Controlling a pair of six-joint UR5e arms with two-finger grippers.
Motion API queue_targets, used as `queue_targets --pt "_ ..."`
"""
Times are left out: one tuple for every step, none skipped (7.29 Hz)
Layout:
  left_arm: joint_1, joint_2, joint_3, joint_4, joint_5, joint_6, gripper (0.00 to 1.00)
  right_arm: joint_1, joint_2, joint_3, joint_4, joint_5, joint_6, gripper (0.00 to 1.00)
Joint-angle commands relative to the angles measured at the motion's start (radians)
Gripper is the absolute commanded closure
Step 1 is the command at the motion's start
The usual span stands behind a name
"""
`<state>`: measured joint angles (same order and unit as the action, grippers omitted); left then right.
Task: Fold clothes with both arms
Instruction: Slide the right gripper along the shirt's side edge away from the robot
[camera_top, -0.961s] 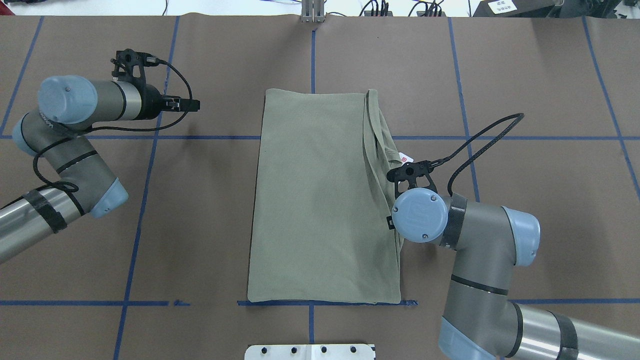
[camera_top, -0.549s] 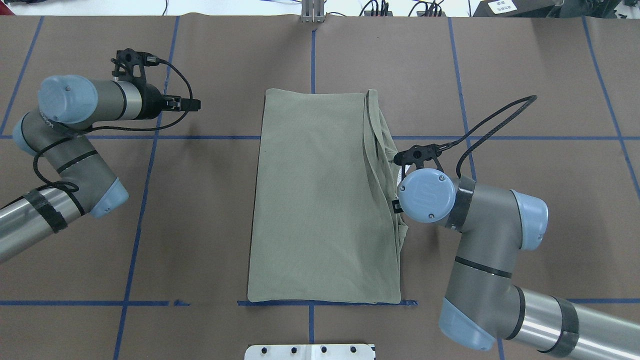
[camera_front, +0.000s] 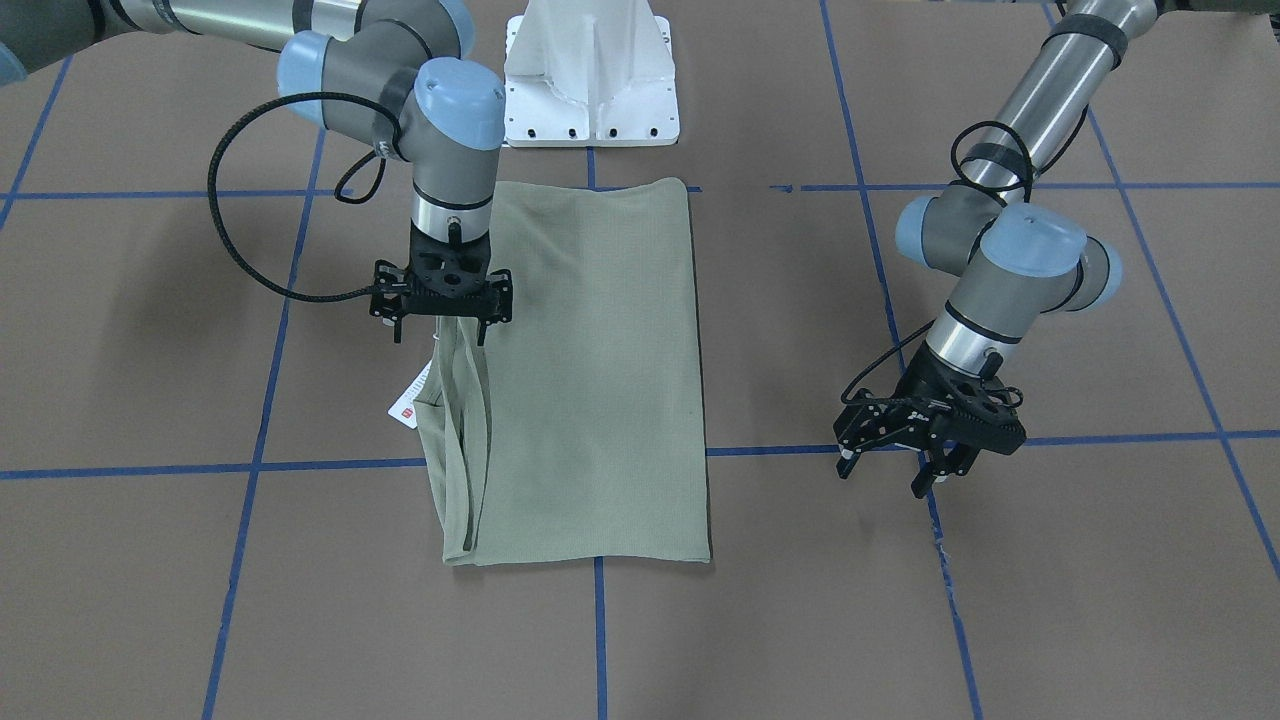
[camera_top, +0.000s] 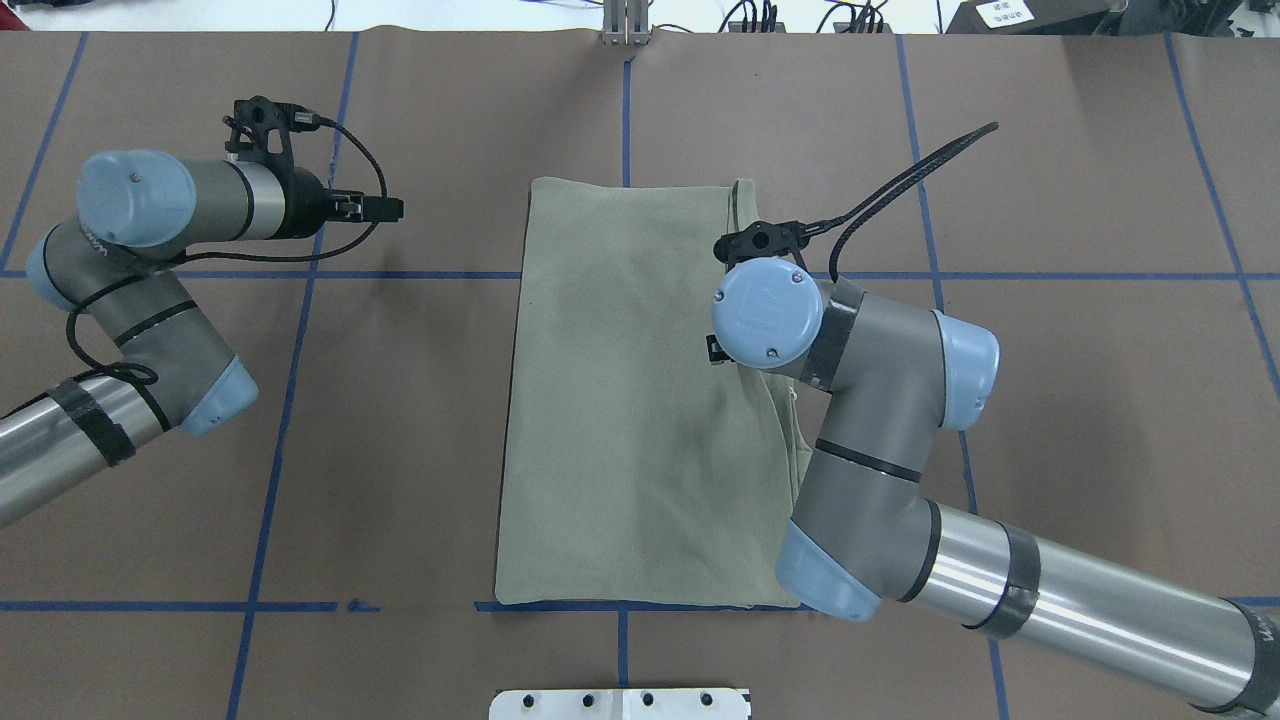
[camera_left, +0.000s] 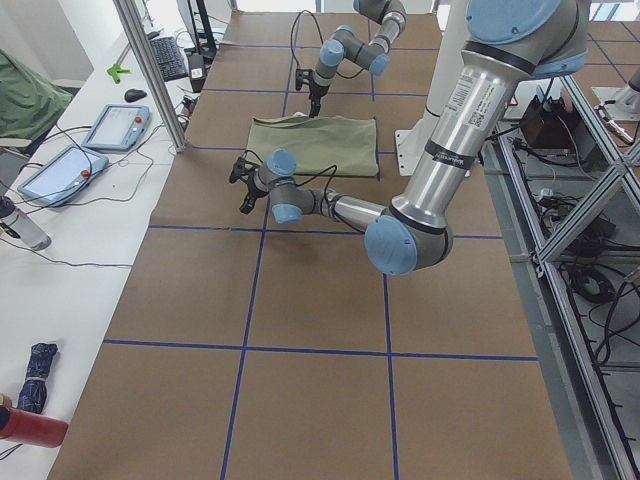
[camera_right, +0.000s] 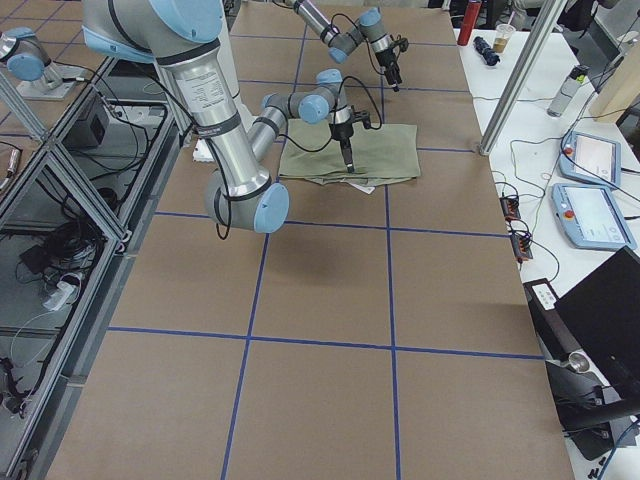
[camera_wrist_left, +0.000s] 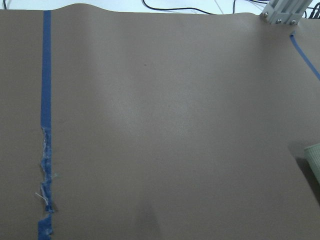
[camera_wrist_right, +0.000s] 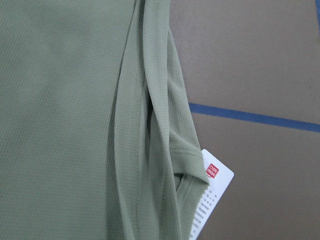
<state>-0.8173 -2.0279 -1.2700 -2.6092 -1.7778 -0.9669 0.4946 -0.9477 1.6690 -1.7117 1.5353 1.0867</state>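
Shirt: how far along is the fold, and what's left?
Done: the sage-green shirt lies as a long rectangle, sleeves tucked in, layered edges and hang tag on the robot's right side. In hand: the right gripper hangs open over that layered edge, apparently gripping nothing. The left gripper is open over bare table, off the cloth. Left: probably the crosswise folds.

The left arm (camera_top: 150, 320) and the right arm (camera_top: 880, 400) are the same build: shiny silver tubes, dull grey elbows, round light-blue caps dotted with small screws, black tape bands, and a looping black cable (camera_top: 905, 180) each.
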Motion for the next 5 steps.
queue_targets --pt "0.004 0.0 0.0 0.0 0.0 -0.001 0.0 0.007 0.017 -0.122 0.102 -0.003 -0.005 0.0" --pt "0.006 0.0 0.001 0.0 0.0 0.0 0.0 0.007 0.017 -0.123 0.098 -0.001 -0.005 0.0" --pt "0.006 0.0 0.003 -0.002 0.0 0.0 0.0 0.015 0.017 -0.123 0.09 0.002 -0.01 0.0" --pt "0.006 0.0 0.003 -0.003 0.0 0.002 0.0 0.033 0.007 -0.12 0.09 0.002 -0.054 0.0" --pt "0.007 0.0 0.004 -0.006 0.0 0.002 0.0 0.05 -0.014 -0.118 0.089 0.003 -0.066 0.0"
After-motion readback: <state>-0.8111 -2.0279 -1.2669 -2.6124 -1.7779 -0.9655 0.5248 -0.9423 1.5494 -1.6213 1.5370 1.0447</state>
